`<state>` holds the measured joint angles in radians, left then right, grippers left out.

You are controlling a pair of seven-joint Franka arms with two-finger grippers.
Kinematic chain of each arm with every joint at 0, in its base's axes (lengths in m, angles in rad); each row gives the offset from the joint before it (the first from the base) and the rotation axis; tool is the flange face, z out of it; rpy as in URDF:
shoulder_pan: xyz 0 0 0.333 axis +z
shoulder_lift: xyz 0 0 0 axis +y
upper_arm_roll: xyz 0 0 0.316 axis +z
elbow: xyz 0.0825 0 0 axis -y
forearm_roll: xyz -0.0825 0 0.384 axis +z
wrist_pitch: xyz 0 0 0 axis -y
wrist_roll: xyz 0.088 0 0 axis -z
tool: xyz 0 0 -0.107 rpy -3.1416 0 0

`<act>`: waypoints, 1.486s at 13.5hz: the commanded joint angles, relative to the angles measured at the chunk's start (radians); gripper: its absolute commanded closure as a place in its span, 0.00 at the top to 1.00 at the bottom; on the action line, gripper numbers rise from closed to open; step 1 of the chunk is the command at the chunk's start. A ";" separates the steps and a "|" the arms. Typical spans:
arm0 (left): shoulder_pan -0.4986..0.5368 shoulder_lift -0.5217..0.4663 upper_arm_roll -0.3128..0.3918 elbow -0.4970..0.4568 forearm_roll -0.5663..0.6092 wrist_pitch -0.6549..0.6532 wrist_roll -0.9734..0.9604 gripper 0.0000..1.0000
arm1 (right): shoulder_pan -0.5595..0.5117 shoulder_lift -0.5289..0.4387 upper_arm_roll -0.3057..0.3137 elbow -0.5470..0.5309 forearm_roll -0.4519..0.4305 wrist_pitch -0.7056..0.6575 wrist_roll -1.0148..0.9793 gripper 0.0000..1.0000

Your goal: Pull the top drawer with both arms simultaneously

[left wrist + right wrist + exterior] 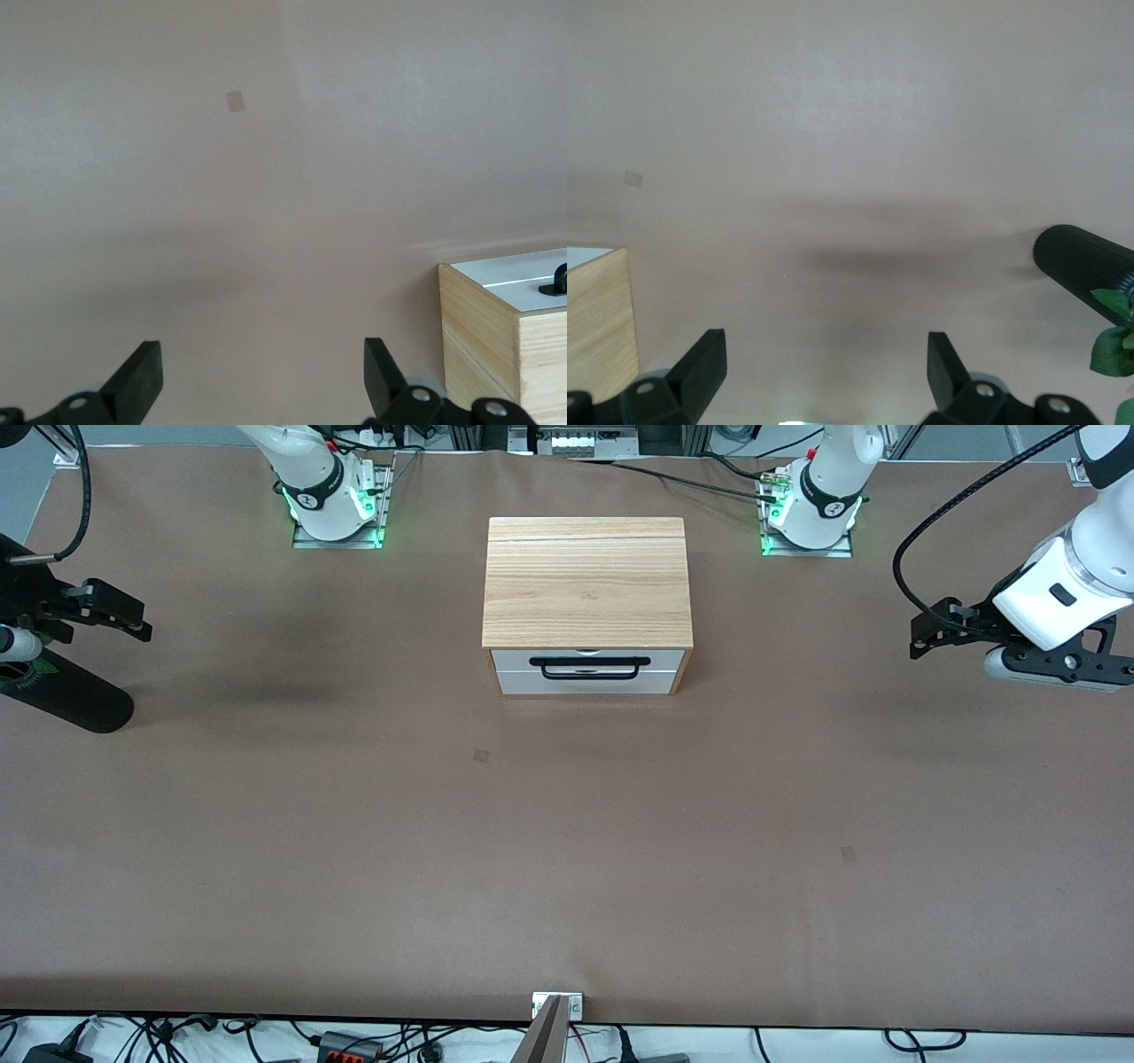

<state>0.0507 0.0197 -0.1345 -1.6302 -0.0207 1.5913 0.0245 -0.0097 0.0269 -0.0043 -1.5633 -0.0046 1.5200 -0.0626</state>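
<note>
The cabinet (586, 580) stands mid-table with a light-wood top board. Its top drawer (518, 662) is shut, with a white front and a long black bar handle (589, 666). My left gripper (923, 636) is open and empty over the table at the left arm's end, well apart from the cabinet. Its wrist view shows its open gripper (263, 376), the cabinet's corner (483, 332) and one handle end (558, 280). My right gripper (128, 615) is open and empty over the right arm's end. Its wrist view shows its open gripper (826, 372) and the cabinet's wooden side (598, 310).
A black cylinder (66, 695) stands at the right arm's end, beside the right gripper, with green leaves (1112, 336) beside it; it also shows in the right wrist view (1085, 261). Two small tape patches (481, 755) (848, 854) mark the brown table.
</note>
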 commanded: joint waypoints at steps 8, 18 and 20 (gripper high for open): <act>-0.002 0.028 -0.008 0.056 -0.015 -0.076 -0.003 1.00 | -0.003 -0.009 -0.002 -0.009 0.011 -0.015 -0.013 1.00; 0.014 0.127 -0.008 0.046 -0.214 -0.273 0.020 1.00 | -0.026 0.043 -0.003 0.000 0.020 -0.026 -0.026 1.00; 0.018 0.152 -0.008 0.038 -0.318 -0.294 0.067 1.00 | -0.029 0.079 -0.002 0.003 0.038 -0.012 -0.026 1.00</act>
<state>0.0531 0.1337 -0.1377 -1.6115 -0.2550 1.3327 0.0367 -0.0324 0.0735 -0.0102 -1.5662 0.0064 1.4950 -0.0749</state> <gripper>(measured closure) 0.000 0.000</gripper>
